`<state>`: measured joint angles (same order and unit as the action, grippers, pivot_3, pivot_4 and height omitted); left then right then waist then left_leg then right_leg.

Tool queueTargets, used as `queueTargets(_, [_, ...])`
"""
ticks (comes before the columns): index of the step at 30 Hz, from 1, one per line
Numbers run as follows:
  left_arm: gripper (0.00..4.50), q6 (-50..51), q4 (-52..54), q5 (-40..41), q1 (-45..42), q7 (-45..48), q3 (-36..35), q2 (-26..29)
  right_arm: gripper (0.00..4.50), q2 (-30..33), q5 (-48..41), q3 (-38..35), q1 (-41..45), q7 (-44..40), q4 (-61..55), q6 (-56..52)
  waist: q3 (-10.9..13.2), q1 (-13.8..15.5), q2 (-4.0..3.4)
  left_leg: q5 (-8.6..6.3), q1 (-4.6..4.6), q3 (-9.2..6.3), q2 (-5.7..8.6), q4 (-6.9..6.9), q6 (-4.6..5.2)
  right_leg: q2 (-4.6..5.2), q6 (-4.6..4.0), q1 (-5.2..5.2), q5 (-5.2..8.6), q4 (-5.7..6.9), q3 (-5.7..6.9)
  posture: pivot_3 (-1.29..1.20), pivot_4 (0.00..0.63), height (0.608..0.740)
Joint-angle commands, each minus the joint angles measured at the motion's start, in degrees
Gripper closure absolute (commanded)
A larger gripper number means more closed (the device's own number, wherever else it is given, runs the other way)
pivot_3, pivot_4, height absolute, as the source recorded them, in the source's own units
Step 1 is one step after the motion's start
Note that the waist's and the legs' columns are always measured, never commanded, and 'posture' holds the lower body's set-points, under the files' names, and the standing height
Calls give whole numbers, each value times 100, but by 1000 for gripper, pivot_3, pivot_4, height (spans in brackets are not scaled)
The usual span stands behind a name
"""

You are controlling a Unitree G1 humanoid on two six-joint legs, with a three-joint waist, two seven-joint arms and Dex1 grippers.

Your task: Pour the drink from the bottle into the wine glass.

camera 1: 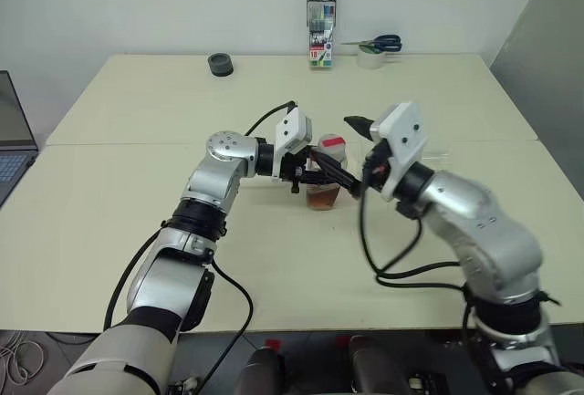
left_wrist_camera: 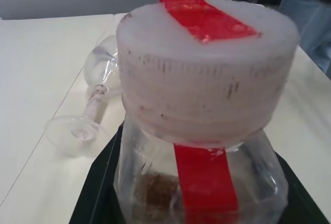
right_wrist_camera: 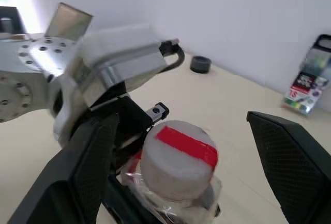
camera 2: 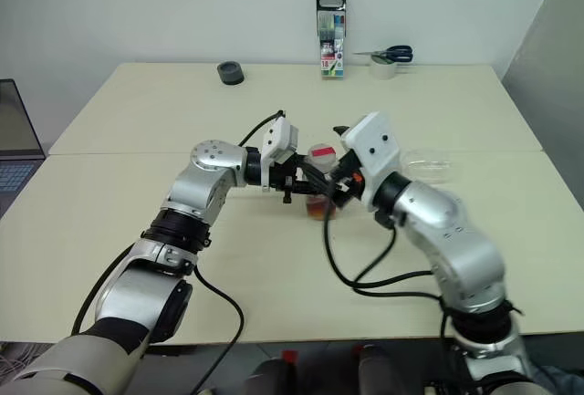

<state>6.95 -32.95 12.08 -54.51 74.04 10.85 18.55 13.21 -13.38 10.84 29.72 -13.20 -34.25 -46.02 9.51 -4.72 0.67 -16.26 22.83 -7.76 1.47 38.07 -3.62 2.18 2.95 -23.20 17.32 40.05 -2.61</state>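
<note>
cap still on, glass lying down: two ways we spill

our left gripper [camera 1: 315, 171] is clamped on the bottle [camera 1: 324, 181], holding it upright over the middle of the table [camera 1: 137, 194], with the drink [camera 1: 322, 198] a shallow reddish-brown layer at the bottom. our right gripper [right_wrist_camera: 181, 167] stands with its fingers wide apart on either side of the white-pink cap [right_wrist_camera: 178, 159], touching nothing that we can see. the wine glass [left_wrist_camera: 90, 107] lies on its side on the table to the right of the bottle, foot pointing left.

we judge the cap is not yet off. if our right fingers close off-centre, the twist may slip or wrench the soft bottle in our left grip. the greater risk is the glass: poured at as it lies, the drink runs onto the table, and a careless arm could set it rolling.
</note>
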Motion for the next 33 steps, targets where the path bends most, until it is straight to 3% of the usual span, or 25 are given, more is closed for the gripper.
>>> queueTargets(1, [2731, -5, 13, 42, -234, -53, -139, -21, 269, -207, 394, 87, 42, 468, -80, 125, 0, 0, 0, 0, 0, -1, 1, 1, 0, 0, 0, 0, 0, 0, 1, 0, 150, 740])
queueTargets(16, [2731, 60, -73, 134, -285, -48, -218, -68, 269, -507, 547, 59, -173, 528, 83, -90, 0, -6, 0, 0, 0, 0, 3, -1, 0, 1, 0, 0, 0, -1, 2, 0, 150, 740])
queueTargets(19, [2731, 70, -54, 132, -274, -45, -224, -63, 825, -571, 575, 46, -175, 559, 77, -41, 0, -7, 0, 0, 0, 0, 2, -2, 0, 0, 0, 0, 0, -1, 3, 0, 150, 740])
queueTargets(24, [2731, 85, -21, 133, -258, -32, -218, -54, 2486, -641, 605, 51, -181, 570, 94, 98, 0, -9, 0, 0, 0, 0, 2, -1, 0, 0, 0, 0, 0, -1, 2, 0, 150, 740])
queueTargets(31, [2732, 98, 12, 123, -235, 2, -211, -45, 2544, -713, 554, 55, -175, 471, 189, 303, 0, -9, 0, 0, 0, 0, 2, -1, 0, 0, 0, 0, 0, -1, 3, 0, 150, 740])
queueTargets(33, [2732, 128, 37, 131, -229, 58, -194, -34, 2544, -577, 420, 52, -98, 94, 336, 604, 0, -10, 0, 0, 0, 0, 2, -1, 0, 0, 0, 0, 0, -1, 3, 0, 150, 740])
